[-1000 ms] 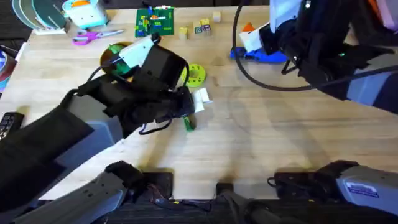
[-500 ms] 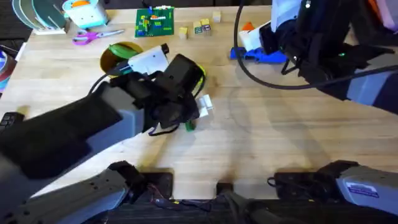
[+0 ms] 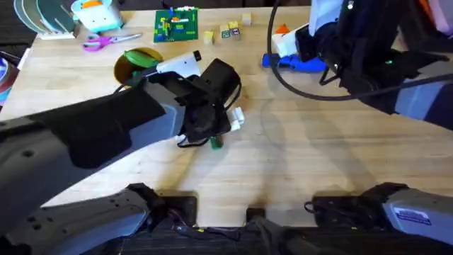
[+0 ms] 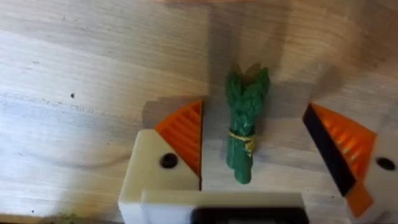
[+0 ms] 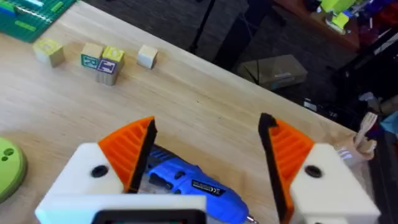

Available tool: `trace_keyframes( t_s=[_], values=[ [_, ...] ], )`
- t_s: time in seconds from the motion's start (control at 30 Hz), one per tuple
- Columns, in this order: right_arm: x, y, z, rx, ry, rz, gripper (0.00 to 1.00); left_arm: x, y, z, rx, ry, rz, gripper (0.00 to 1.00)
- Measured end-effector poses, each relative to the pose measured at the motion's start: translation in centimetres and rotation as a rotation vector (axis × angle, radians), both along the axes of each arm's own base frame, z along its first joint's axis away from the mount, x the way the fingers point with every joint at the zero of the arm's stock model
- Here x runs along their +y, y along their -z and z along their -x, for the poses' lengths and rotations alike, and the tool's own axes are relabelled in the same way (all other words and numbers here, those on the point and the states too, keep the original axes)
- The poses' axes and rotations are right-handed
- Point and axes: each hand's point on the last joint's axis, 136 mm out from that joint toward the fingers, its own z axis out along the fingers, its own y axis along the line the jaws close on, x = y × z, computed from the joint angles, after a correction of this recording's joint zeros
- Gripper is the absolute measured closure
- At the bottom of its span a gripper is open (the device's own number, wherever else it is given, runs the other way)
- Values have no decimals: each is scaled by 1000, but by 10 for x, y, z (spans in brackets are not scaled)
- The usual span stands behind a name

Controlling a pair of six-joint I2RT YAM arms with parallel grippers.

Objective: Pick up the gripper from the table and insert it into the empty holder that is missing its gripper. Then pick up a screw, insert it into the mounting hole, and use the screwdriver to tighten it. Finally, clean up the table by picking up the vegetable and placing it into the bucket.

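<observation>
Left claw low over the wooden worktop, centre of the overhead frame, pads spread wide apart. The vegetable lies flat on the wood between the orange pads, touching neither; leafy end points away from the wrist camera, a yellow band around its stalk. In the overhead view only its green tip shows, just below the left arm's wrist.

Right claw sits at the upper right of the overhead frame, open, with the blue screwdriver between its pads. Cannot tell if either pad touches the tool. The screwdriver rests on the worktop near the far edge.

The bucket stands at upper left of centre, with a green pod-shaped toy lying across its mouth.

Wooden blocks in a loose row near the far edge, beside a green board. Lime-green disc on the worktop near the screwdriver in the right wrist view.
</observation>
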Motion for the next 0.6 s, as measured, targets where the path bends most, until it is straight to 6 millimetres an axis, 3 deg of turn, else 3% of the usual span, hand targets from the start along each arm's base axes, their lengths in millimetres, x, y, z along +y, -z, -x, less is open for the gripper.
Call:
trace_keyframes(
  t_s=[0.47, 0.53, 0.6],
  values=[
    [0, 0, 0, 4, 8, -22, 9, 6, 5, 4, 43, -2, -47, 14],
    [0, 2, 1, 12, 10, -22, 9, 7, 6, 2, 41, -7, -56, 195],
    [-1, 6, 2, 29, 12, -19, 10, 8, 6, 3, 41, -8, -61, 308]
  ],
)
